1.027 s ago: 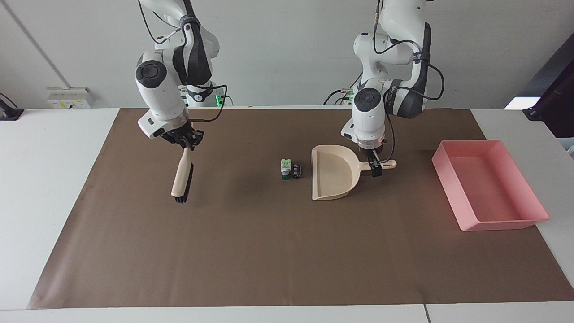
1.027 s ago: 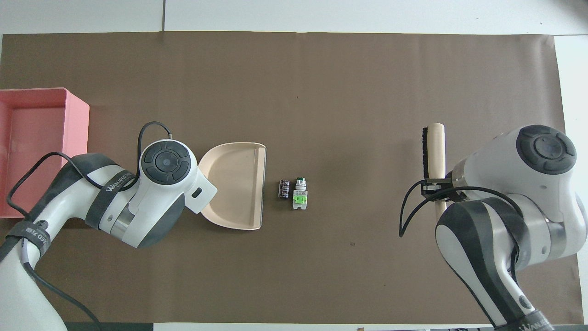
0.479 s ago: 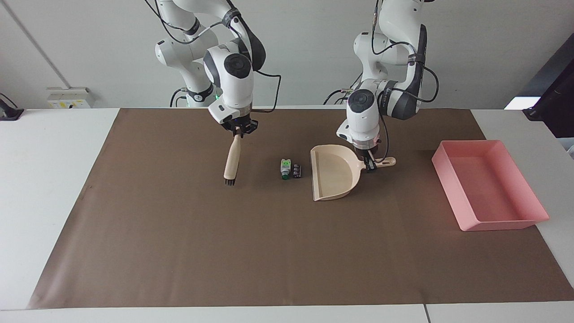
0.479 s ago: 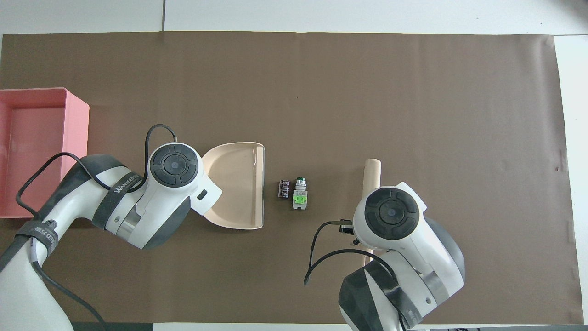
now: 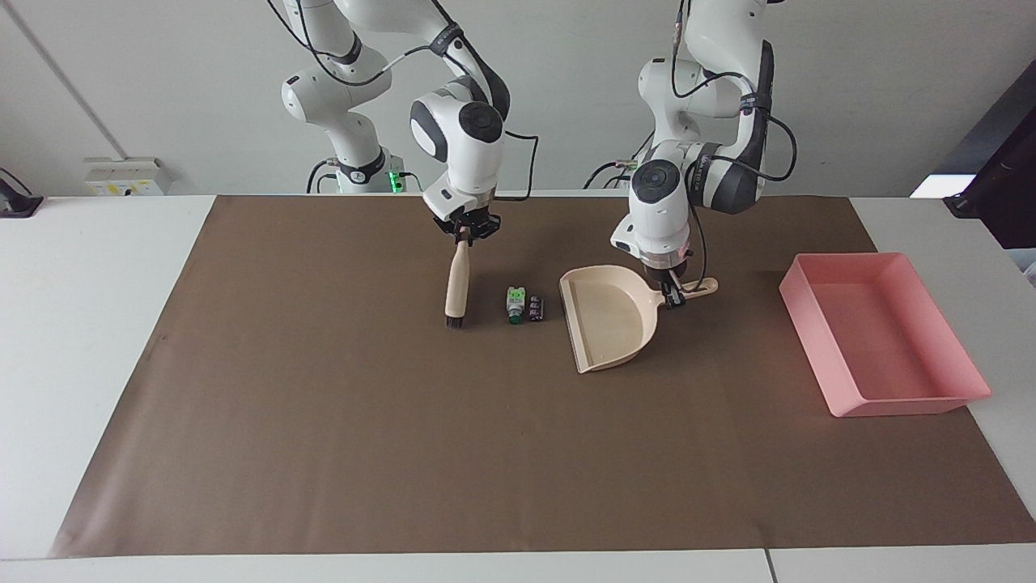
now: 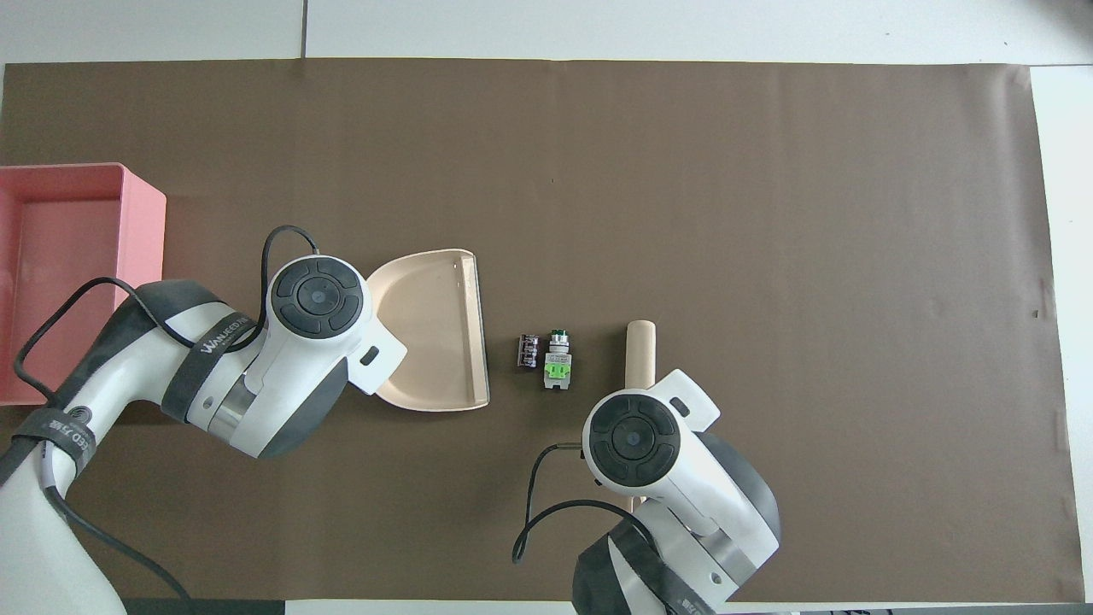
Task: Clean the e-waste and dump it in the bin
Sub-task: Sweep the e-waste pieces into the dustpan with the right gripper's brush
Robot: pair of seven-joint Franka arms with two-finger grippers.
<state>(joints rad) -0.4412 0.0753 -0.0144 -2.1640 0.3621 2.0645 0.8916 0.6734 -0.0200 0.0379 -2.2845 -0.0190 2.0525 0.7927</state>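
Note:
The e-waste lies mid-mat: a white-and-green part (image 5: 514, 304) (image 6: 557, 364) just beside a black part (image 5: 535, 308) (image 6: 529, 351). My right gripper (image 5: 467, 231) is shut on the top of a beige brush (image 5: 456, 279) (image 6: 640, 348). The brush is held about level, its bristles at the mat beside the white-and-green part, toward the right arm's end. My left gripper (image 5: 672, 295) is shut on the handle of a beige dustpan (image 5: 609, 320) (image 6: 434, 333), whose open lip faces the black part. The pink bin (image 5: 812, 348) (image 6: 145, 226) stands at the left arm's end. From overhead, both wrists hide the grippers.
A brown mat (image 5: 324, 421) covers most of the white table. A small gap separates the dustpan's lip from the black part. The bin sits at the mat's edge, about a dustpan's length from the dustpan's handle.
The right arm has carried the brush from its end of the table to just beside the e-waste. The left gripper has shut on the dustpan's handle and turned the pan slightly.

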